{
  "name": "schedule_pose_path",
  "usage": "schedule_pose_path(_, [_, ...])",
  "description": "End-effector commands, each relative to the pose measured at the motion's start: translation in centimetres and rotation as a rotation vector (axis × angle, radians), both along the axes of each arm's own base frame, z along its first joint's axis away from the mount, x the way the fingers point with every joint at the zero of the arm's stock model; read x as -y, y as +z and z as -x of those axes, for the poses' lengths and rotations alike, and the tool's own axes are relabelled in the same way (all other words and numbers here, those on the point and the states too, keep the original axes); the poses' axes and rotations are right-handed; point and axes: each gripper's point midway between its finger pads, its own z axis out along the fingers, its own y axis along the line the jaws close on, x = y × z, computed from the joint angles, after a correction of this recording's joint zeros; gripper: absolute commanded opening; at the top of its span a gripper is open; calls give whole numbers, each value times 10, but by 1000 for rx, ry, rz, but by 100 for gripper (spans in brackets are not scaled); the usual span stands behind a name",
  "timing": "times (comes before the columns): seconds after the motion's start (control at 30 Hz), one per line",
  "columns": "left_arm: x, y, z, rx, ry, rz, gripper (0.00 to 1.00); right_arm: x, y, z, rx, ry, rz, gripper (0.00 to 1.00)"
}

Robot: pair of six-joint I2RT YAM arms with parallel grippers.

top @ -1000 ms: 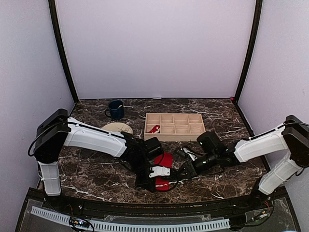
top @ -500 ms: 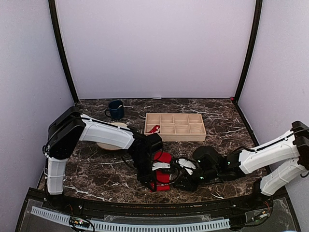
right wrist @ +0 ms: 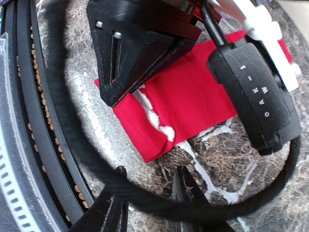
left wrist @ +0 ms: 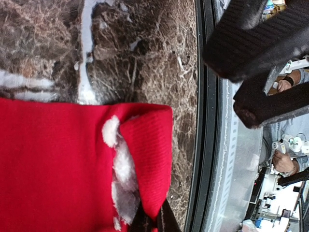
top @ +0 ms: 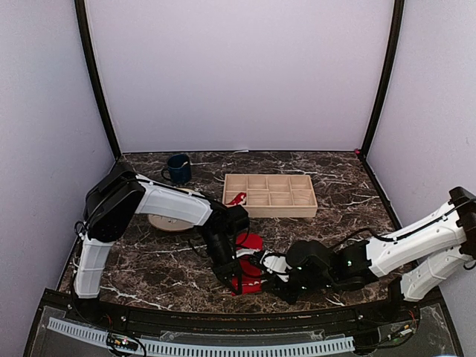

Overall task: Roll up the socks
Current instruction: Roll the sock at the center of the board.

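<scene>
near the front edge of the marble table (top: 149, 277), about midway between the two arm bases, a red sock (top: 253, 242) lies flat on the stone as a strip running from the middle of the table toward the near rail. the left arm (top: 175, 208) reaches across to it from the left. in its wrist view the left gripper (left wrist: 154, 221) has its dark fingertips pressed together on the near end of the sock, pinching the fabric where a corner is folded over and a fuzzy white lining shows. the fold sits just beside the black rail at the table's edge. the right gripper (right wrist: 150, 173) sits low just to the right of that same end, its two fingers spread with only bare marble between them, not touching the sock. a black cable (right wrist: 159, 209) loops across in front of them in the right wrist view, which also shows the left gripper's black body over the sock. farther back, a wooden tray (top: 269, 214) of small compartments stands near the table's centre. a small red bundle (top: 237, 198) lies in its near left compartment, too small to tell more. a blue mug (top: 178, 168) stands upright toward the back left. a beige plate (top: 160, 222) lies in front of it, partly hidden under the left arm.
</scene>
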Motion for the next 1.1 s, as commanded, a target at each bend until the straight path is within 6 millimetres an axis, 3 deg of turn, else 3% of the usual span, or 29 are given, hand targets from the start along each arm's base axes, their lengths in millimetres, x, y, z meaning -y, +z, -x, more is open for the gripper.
schedule_pose_path(0.0, [-8,-10,-1,-47,-1,-49,0,-7,19,-4,129,0,2,31])
schedule_pose_path(0.3, [-10,-12,-7,-101,29,-47,0,-18,11,16,252,107,107,35])
schedule_pose_path(0.47, [-9,-14,-9,-118,31,-50,2,-22,-5,21,311,176,207,37])
schedule_pose_path(0.7, [-8,-17,-9,-133,26,-62,2,-27,-15,11,415,221,317,45])
schedule_pose_path(1.07, [-10,-23,-10,-129,19,-83,3,-23,-28,-5,442,263,430,46])
